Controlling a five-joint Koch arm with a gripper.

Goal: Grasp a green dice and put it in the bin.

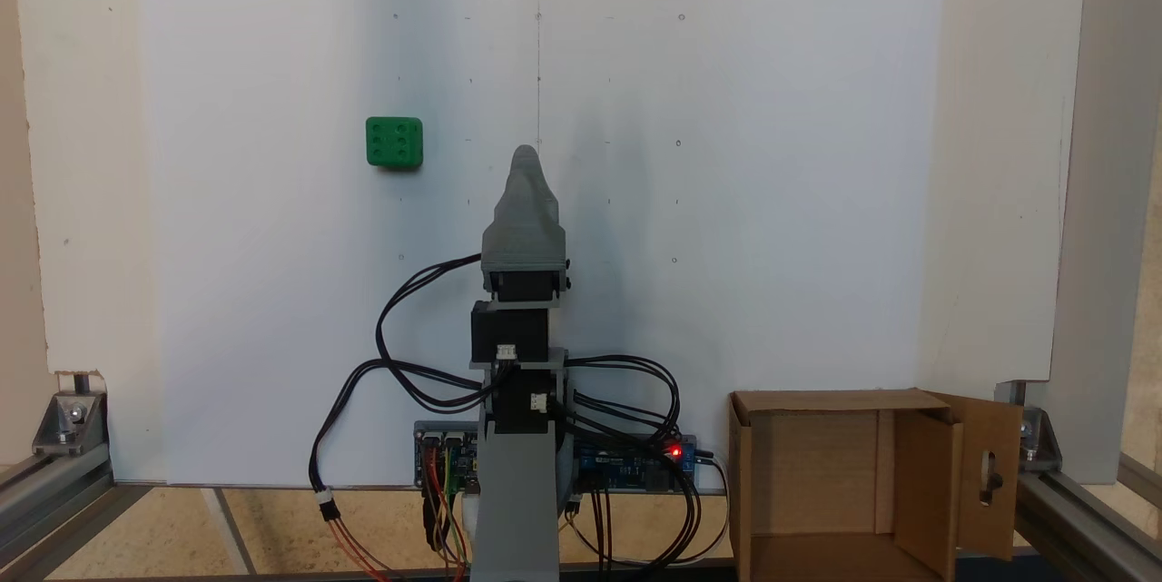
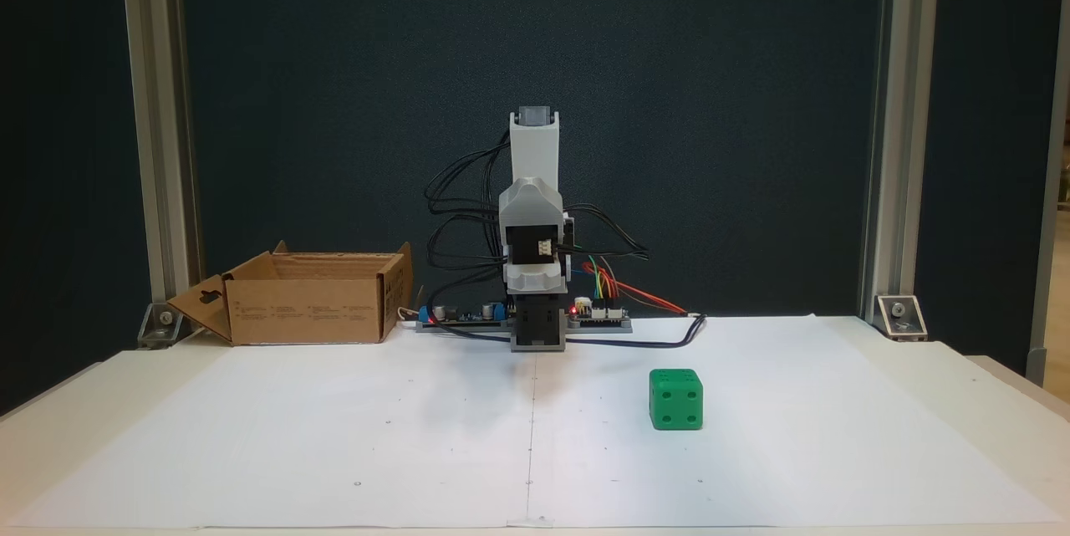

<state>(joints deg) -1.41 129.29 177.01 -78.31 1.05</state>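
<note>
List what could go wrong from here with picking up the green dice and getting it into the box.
1. The green dice lies off to one side of the folded arm, apart from the gripper, so a poorly aimed reach could knock it away.
2. The bin stands on the opposite side by the base; the carry crosses the cables.
3. Its raised flaps might catch the jaws.

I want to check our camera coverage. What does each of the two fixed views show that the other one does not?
In a fixed view, the green dice's top face, six pips, and the bin's inside. In a fixed view, the dice's side face, four pips, and print on the bin's outer wall. Both: the dice on white paper, apart from the arm; the bin's slotted flap.
</note>
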